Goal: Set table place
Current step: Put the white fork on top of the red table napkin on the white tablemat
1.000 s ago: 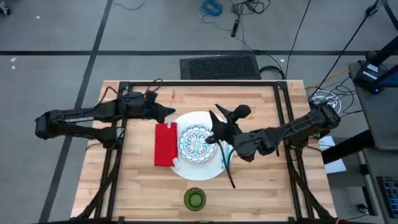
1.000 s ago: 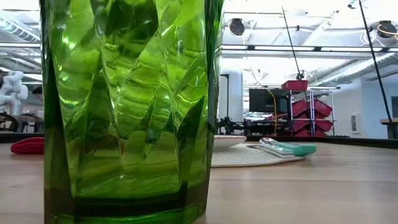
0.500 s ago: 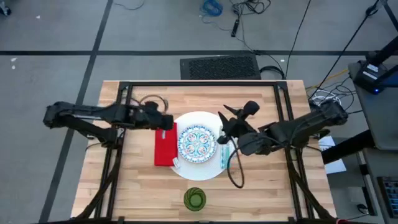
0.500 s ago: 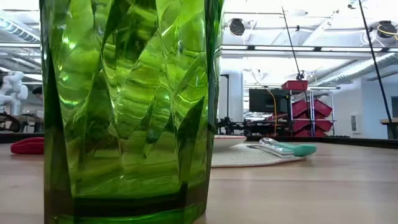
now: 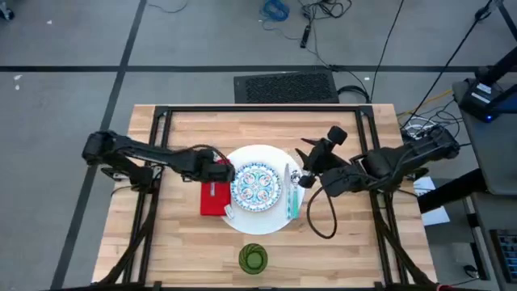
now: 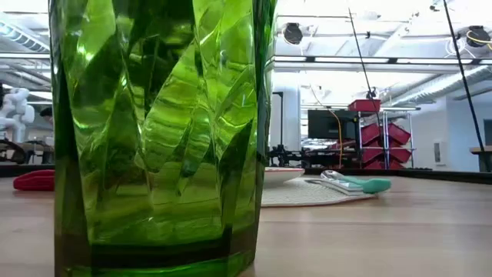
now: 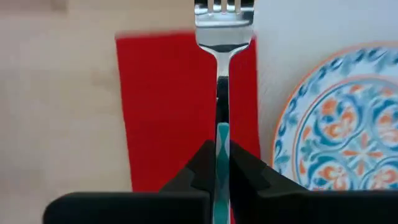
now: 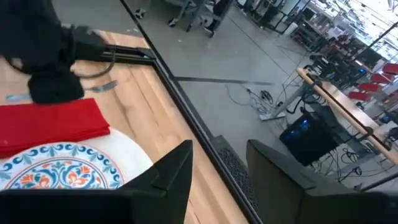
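A: Left gripper (image 7: pixel 217 163) clenches the silver teal-handled fork (image 7: pixel 222 37), hovering over the red rectangular napkin (image 5: pixel 212 196) at nine o'clock of the large white round placemat (image 5: pixel 258 158). Step?

B: Fork placement, I judge; lower, then release. Right gripper (image 8: pixel 217 163), spread empty, waits at three o'clock.

A: Contents?

B: Small blue-red patterned plate (image 5: pixel 255 187) and teal-handled spoon (image 5: pixel 290 200) rest on the white placemat; green glass cup (image 5: pixel 252 259), six o'clock, looks empty.

A dark floor grate (image 5: pixel 285 86) lies on the grey floor just past the table's far edge, with a blue cable coil (image 5: pixel 275 10) farther off. Across the room stands a rack of red bins (image 6: pixel 379 131) beside a dark monitor (image 6: pixel 330 123), under round ceiling lights (image 6: pixel 292 32).
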Robot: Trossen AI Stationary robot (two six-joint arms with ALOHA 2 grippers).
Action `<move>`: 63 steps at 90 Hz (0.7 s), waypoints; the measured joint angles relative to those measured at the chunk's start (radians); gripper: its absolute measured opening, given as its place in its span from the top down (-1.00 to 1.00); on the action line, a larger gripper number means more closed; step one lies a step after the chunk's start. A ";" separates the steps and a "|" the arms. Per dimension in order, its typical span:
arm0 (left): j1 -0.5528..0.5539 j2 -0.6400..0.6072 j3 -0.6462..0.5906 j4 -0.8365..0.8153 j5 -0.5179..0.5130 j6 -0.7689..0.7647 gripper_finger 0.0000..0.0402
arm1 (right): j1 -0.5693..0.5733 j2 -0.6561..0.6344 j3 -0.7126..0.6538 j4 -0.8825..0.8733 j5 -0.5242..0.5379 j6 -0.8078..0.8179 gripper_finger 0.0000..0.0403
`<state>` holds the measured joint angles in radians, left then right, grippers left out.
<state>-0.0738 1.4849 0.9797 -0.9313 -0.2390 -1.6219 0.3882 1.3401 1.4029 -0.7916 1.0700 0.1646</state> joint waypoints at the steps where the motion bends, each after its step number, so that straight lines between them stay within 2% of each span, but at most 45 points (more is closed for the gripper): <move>1: 0.000 0.003 -0.003 0.010 0.004 0.002 0.95 | 0.000 0.000 0.000 -0.003 0.000 0.000 0.32; 19: 0.008 0.021 -0.120 0.184 0.094 0.002 0.94 | 0.000 -0.002 0.000 -0.020 -0.006 -0.019 0.32; 32: 0.008 0.021 -0.171 0.187 0.098 -0.013 0.94 | 0.000 -0.010 0.000 -0.020 -0.039 -0.020 0.32; 63: 0.029 0.033 -0.172 0.202 0.092 -0.014 0.93 | -0.015 -0.009 0.000 0.012 -0.054 -0.075 0.32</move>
<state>-0.0444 1.5177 0.8078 -0.7294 -0.1474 -1.6359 0.3729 1.3308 1.4029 -0.7800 1.0162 0.0894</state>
